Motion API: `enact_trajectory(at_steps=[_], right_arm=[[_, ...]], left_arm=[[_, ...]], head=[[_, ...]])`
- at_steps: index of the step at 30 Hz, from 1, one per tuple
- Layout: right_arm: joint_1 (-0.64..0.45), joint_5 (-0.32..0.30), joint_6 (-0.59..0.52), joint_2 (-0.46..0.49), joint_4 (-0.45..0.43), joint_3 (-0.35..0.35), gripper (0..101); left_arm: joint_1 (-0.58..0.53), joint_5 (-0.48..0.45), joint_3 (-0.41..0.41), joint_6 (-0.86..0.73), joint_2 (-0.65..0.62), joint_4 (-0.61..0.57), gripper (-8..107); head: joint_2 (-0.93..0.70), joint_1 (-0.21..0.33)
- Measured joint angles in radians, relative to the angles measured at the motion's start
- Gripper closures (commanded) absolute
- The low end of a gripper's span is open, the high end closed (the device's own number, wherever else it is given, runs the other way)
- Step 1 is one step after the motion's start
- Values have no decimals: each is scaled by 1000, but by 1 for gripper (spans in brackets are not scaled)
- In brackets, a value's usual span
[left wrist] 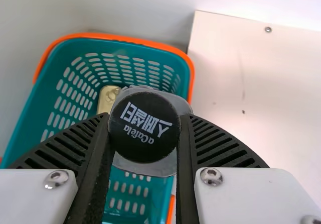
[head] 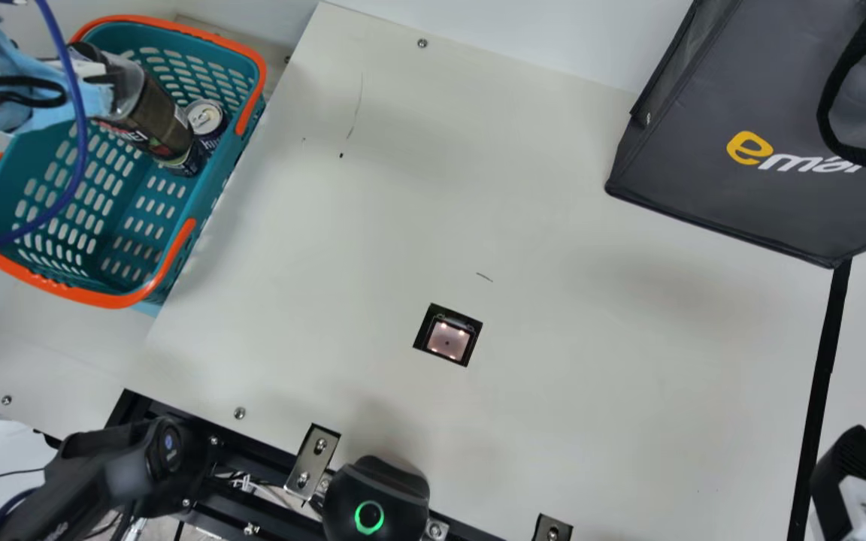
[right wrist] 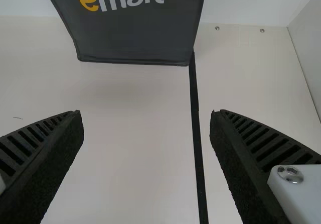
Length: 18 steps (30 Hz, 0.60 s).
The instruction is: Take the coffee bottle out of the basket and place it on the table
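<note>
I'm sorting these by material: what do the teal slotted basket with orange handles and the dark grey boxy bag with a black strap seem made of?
Basket: likely moulded plastic, smooth with a slight sheen; the regular slots suggest it.
Bag: probably fabric, perhaps coated, fairly matte; its piped edges and soft folds suggest that. The strap looks like woven webbing.

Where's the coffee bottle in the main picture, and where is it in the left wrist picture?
Main view: upper left, the coffee bottle is tilted, with its lower end down in the basket.
Left wrist view: near the middle, seen from its black lid, between the left arm's fingers.
Shared landmark: the teal basket with the orange edge.
</note>
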State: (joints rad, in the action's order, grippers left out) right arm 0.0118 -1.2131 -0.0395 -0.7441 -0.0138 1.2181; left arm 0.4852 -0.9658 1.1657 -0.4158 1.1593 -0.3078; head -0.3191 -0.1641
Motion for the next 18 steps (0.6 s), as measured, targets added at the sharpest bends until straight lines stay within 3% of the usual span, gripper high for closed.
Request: enact_trajectory(at_steps=[18], right_arm=[[0,0,0,0,0,0,10]], left_arm=[[-287,-23,-85,249,-143,157,89]], head=[[0,0]])
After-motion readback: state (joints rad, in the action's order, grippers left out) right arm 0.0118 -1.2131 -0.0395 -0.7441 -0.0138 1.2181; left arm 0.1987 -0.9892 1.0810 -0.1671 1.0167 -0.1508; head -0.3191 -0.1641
